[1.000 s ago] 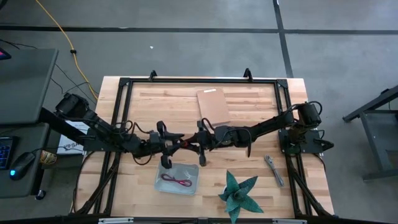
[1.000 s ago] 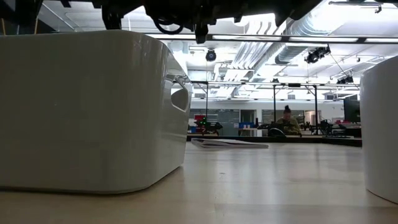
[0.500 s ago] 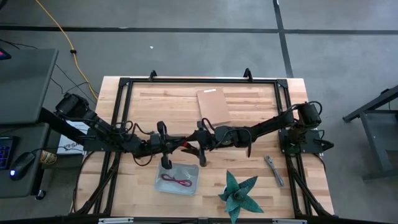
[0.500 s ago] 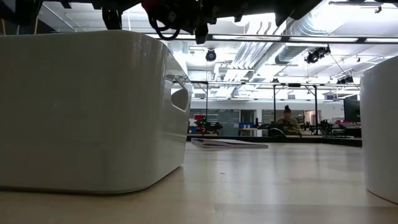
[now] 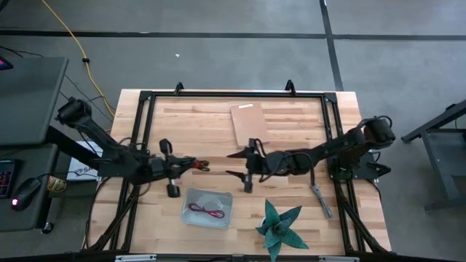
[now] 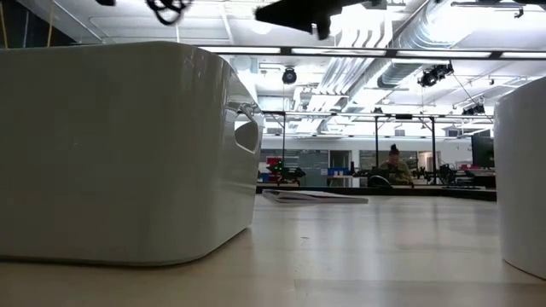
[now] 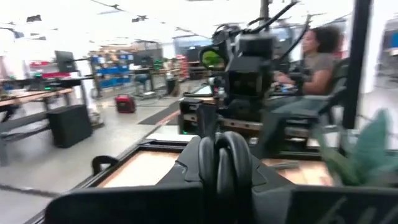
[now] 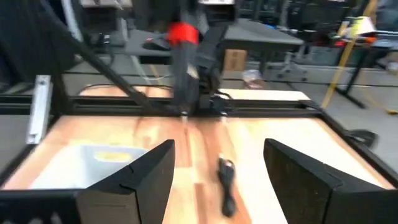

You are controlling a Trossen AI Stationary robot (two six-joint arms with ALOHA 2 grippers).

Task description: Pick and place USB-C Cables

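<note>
- the left gripper (image 5: pixel 198 165) has its fingers pressed together on a cable whose red end shows at the tips in the high view; in the left wrist view a dark cable loop (image 7: pixel 225 163) sits between the closed fingers.
- the right gripper (image 5: pixel 234 164) has its fingers spread wide with nothing between them, held above the table's middle and facing the left gripper across a small gap.
- the right wrist view shows a black cable (image 8: pixel 227 183) lying on the table, seen between its two fingers (image 8: pixel 134 178), beyond them.
- a red cable (image 5: pixel 206 212) lies inside the clear tray (image 5: pixel 191 197), near the front edge of the table (image 5: pixel 291 124).
- a grey cable (image 5: pixel 321 199) lies on the wood toward the right side, just beside the right arm's base.
- the brown board (image 5: pixel 249 124) rests at the far middle; the teal plant sits at the front, to the tray's right.
</note>
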